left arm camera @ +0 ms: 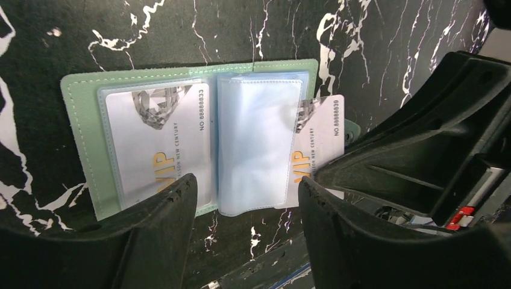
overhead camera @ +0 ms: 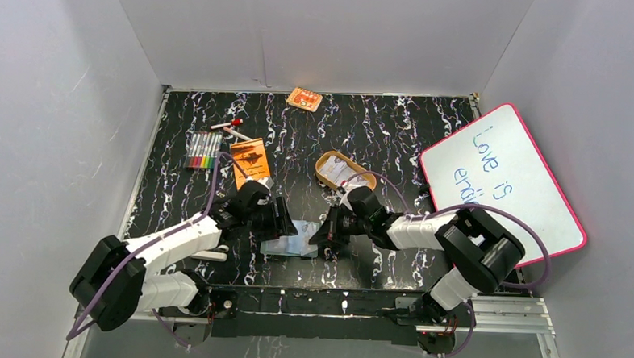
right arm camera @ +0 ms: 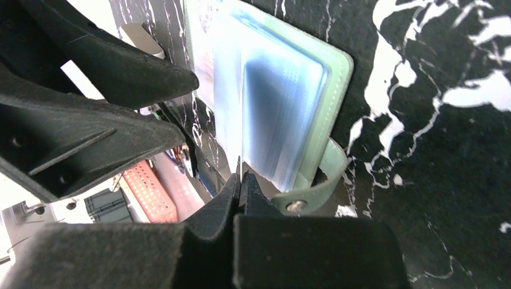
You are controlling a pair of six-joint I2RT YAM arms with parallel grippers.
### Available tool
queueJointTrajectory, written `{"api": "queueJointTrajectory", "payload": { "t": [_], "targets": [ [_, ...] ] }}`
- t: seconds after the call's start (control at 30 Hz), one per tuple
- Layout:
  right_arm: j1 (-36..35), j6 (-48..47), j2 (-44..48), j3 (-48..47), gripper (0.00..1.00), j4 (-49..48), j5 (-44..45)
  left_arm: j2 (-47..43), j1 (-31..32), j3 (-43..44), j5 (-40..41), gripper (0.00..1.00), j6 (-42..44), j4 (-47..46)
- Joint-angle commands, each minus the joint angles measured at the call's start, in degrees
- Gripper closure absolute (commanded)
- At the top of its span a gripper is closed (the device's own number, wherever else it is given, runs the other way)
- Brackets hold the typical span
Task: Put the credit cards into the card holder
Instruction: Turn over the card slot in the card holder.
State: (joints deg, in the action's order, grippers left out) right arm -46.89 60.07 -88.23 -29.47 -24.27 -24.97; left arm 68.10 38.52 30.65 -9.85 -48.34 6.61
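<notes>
The sage-green card holder (overhead camera: 291, 244) (left arm camera: 78, 120) (right arm camera: 337, 90) lies open on the black marbled table between both grippers. One credit card (left arm camera: 156, 138) sits in its left sleeve. A second credit card (left arm camera: 322, 132) sticks out to the right from under the loose pale-blue sleeves (left arm camera: 259, 144). My left gripper (overhead camera: 284, 218) (left arm camera: 247, 186) is open above the holder's near edge, with nothing between its fingers. My right gripper (overhead camera: 328, 228) (right arm camera: 240, 177) is shut, pinching that second card's thin edge beside the snap tab (right arm camera: 313, 186).
A tan oval tray (overhead camera: 336, 170) stands behind the right gripper. An orange booklet (overhead camera: 252, 158), coloured markers (overhead camera: 203, 150) and an orange-and-white packet (overhead camera: 304, 99) lie further back. A pink-rimmed whiteboard (overhead camera: 503, 183) leans at the right.
</notes>
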Motion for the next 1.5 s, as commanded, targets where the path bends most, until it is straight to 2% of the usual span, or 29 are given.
{"api": "queueJointTrajectory", "payload": {
  "t": [0.0, 0.3, 0.63, 0.73, 0.87, 0.93, 1.17, 1.3, 1.47],
  "targets": [
    [-0.5, -0.1, -1.9, -4.2, 1.00, -4.1, -2.5, -2.7, 0.2, 2.9, 2.8, 0.39, 1.1, 4.8],
    [-2.4, -0.3, -6.9, -9.0, 1.00, -4.7, -3.0, -7.6, 0.2, 3.5, 8.2, 0.38, 0.7, 9.6],
    [-3.8, -0.3, -13.5, -12.5, 1.00, -3.9, -2.0, -11.7, 0.2, 3.9, 8.9, 0.40, 1.0, 10.8],
    [-3.8, -0.9, -12.9, -11.6, 1.00, -3.0, -0.8, -10.9, 0.2, 2.5, 8.4, 0.44, 1.3, 8.9],
    [-3.9, -3.5, -10.9, -10.5, 1.00, 0.0, 0.5, -8.0, 0.1, -0.2, 9.0, 0.55, 0.7, 7.0],
    [-3.9, -4.7, -9.7, -10.0, 1.00, 1.8, 1.3, -6.8, 0.2, -1.2, 11.9, 0.59, -0.2, 7.1],
    [-3.8, -7.9, -6.5, -8.7, 1.00, 6.8, 3.3, -3.7, 0.2, -4.3, 11.4, 0.69, -1.0, 3.2],
    [-3.8, -7.3, -4.7, -7.4, 1.00, 6.3, 4.7, -1.6, 0.2, -5.4, 10.6, 0.81, -1.9, 1.6],
    [-3.8, -3.6, -3.7, -5.9, 1.00, 3.3, 5.8, -4.5, 0.2, -7.1, 11.6, 0.85, -3.4, 1.9]
  ]
}}
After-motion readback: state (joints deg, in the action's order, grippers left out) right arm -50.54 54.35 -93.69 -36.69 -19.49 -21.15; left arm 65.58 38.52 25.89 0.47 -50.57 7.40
